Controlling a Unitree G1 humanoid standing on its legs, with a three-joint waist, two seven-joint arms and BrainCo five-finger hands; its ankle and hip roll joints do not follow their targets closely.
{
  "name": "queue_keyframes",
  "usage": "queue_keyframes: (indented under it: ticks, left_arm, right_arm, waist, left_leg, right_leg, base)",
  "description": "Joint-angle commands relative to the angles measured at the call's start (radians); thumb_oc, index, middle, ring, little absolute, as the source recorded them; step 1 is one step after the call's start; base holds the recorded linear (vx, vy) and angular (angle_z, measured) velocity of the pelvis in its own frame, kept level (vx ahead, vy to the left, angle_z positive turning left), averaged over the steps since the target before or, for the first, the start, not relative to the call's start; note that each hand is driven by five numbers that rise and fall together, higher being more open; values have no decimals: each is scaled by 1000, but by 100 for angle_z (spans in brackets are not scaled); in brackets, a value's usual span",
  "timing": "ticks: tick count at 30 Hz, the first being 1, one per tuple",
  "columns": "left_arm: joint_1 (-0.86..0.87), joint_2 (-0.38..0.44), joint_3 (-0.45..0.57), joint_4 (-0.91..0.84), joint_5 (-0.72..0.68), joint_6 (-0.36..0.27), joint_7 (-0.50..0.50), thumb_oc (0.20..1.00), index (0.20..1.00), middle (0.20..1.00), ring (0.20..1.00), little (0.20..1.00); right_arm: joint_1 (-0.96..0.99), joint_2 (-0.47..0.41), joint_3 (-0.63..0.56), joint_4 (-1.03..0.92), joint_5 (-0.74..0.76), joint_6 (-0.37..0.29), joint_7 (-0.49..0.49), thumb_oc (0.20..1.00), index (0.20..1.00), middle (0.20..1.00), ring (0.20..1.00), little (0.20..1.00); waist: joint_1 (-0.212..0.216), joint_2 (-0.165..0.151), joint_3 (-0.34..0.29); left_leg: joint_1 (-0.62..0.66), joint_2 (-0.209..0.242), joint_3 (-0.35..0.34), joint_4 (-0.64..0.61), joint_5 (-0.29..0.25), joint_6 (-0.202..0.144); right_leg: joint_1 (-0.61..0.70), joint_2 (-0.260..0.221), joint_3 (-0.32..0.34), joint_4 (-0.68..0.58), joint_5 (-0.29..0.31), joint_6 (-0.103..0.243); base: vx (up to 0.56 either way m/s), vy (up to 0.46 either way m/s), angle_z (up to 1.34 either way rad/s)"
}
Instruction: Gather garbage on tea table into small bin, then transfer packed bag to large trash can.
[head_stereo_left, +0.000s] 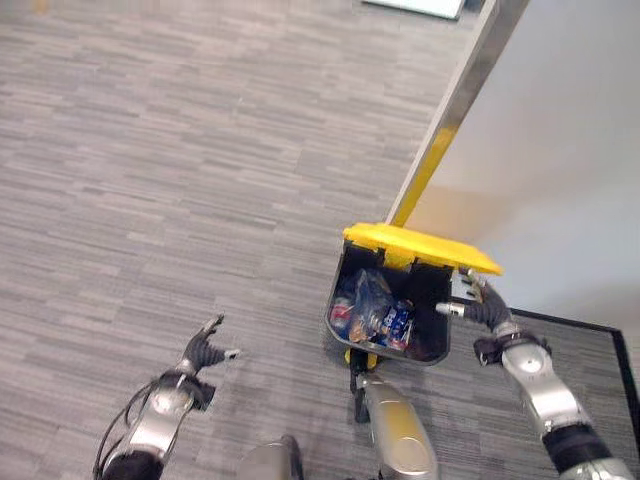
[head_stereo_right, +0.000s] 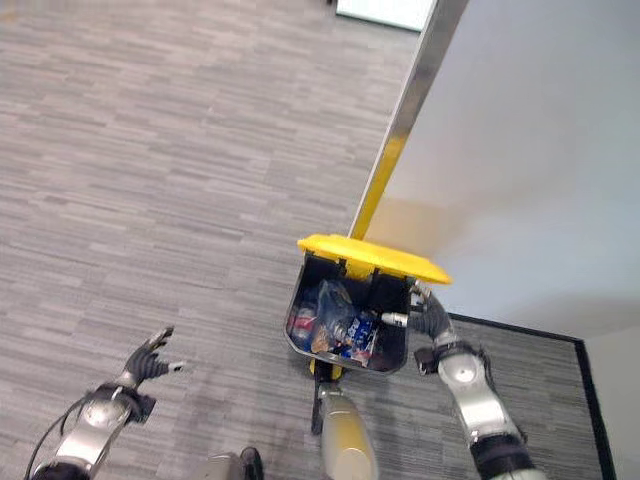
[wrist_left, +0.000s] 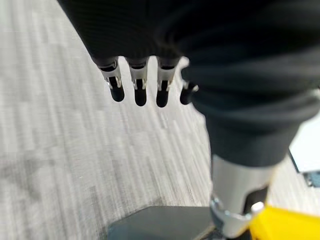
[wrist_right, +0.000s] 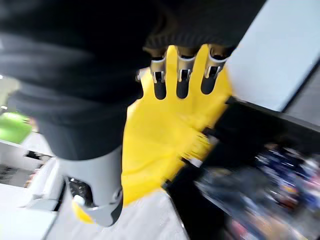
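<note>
A black large trash can with its yellow lid tipped up stands on the carpet by a wall. Inside it lies a clear packed bag of coloured wrappers and garbage. My right hand hovers at the can's right rim, open, thumb pointing toward the opening and holding nothing. In the right wrist view its straight fingers stretch over the yellow lid. My left hand hangs open over bare carpet well left of the can, and its fingers are straight and empty.
A pale wall panel with a slanting metal post, yellow at its foot, rises right behind the can. A stretch of the same carpet, edged by the wall's dark skirting, lies at the lower right. Grey striped carpet spreads to the left.
</note>
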Motion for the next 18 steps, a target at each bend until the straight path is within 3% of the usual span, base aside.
queue_keyframes:
  ticks: [1, 2, 4, 7, 10, 18]
  left_arm:
    - [15, -11, 3, -79, -68, -28, 13, 1000, 1000, 1000, 1000, 1000]
    - [55, -22, 35, -92, -85, -22, 7, 1000, 1000, 1000, 1000, 1000]
    - [71, -28, 51, -91, -92, -21, 10, 1000, 1000, 1000, 1000, 1000]
    - [115, -30, 82, -91, -114, -20, 22, 1000, 1000, 1000, 1000, 1000]
    - [115, -28, 79, -78, -119, -17, 16, 1000, 1000, 1000, 1000, 1000]
    - [143, -30, 81, -77, -96, -11, -3, 1000, 1000, 1000, 1000, 1000]
  right_arm:
    - [5, -23, -8, -36, -36, -45, 4, 1000, 1000, 1000, 1000, 1000]
    - [56, -5, -22, 1, -66, -41, 4, 1000, 1000, 1000, 1000, 1000]
    - [77, 5, -24, 20, -79, -40, 5, 1000, 1000, 1000, 1000, 1000]
    - [115, 18, -10, 63, -94, -29, 19, 1000, 1000, 1000, 1000, 1000]
    - [114, 9, 3, 75, -97, -24, 23, 1000, 1000, 1000, 1000, 1000]
    - [150, -28, -32, 88, -87, -21, 13, 1000, 1000, 1000, 1000, 1000]
  waist:
    - [5, 55, -33]
    - [18, 80, -58]
    - [27, 82, -69]
    - [61, 53, -107]
    - [69, 45, -127]
    - [62, 41, -158]
  left_leg:
    - [63, -57, -63, -109, -53, -19]
    - [52, -35, -63, -167, -1, -22]
    - [47, -30, -62, -183, 13, -26]
    - [19, -15, -59, -220, 53, -51]
    - [-8, 4, -47, -239, 80, -72]
    - [21, 27, -23, -270, 103, -102]
  right_leg:
    - [0, 30, 4, 34, 96, -8]
    - [47, 55, 28, 140, 25, -26]
    - [82, 68, 43, 147, 13, -29]
    - [212, 120, 71, -40, -49, -39]
    - [241, 146, 74, -151, -39, -44]
    - [364, 160, 51, -347, -12, -57]
  base:
    - [-79, 14, -24]
    - [-57, -17, -24]
    - [-42, -65, -14]
    - [-25, -192, -2]
    - [-28, -129, -32]
    - [20, -97, -3]
